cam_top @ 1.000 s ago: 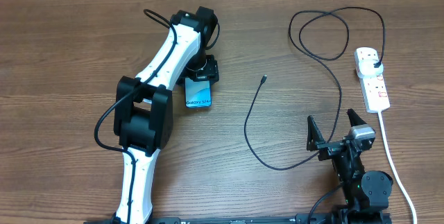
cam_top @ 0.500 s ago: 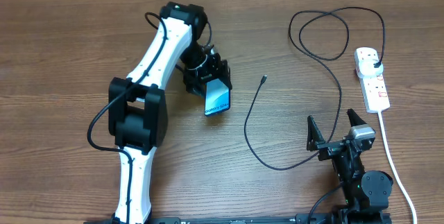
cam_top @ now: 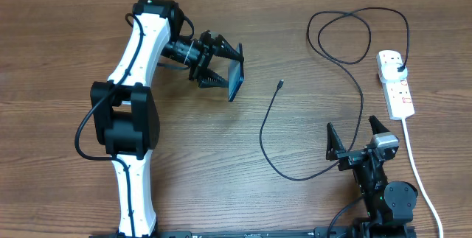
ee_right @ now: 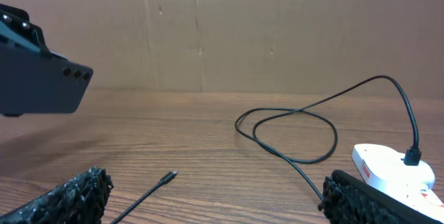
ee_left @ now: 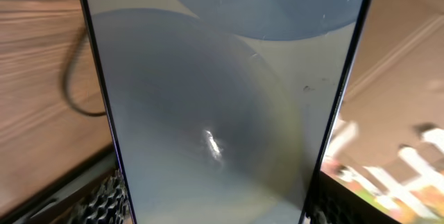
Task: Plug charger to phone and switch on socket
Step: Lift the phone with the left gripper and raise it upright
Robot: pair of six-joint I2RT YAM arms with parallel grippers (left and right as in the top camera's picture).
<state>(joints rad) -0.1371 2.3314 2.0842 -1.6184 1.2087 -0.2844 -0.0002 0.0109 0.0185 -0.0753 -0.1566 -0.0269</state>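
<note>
Phone (cam_top: 236, 82) now tilted edge-up, clamped in left claw (cam_top: 227, 68).

A brown wood-grain surface (cam_top: 74, 46) carries two things, both in its right half. The charger (cam_top: 261, 131) lies as a thin black cable: its connector tip (cam_top: 281, 84) rests free near the middle, the cable bows toward the near edge, climbs back and makes a loose loop by the far edge. Its plug (cam_top: 399, 66) sits in the socket (cam_top: 398, 94), which lies lengthwise near the right edge. The thick white cord (cam_top: 420, 172) trails toward the near right corner.
</note>
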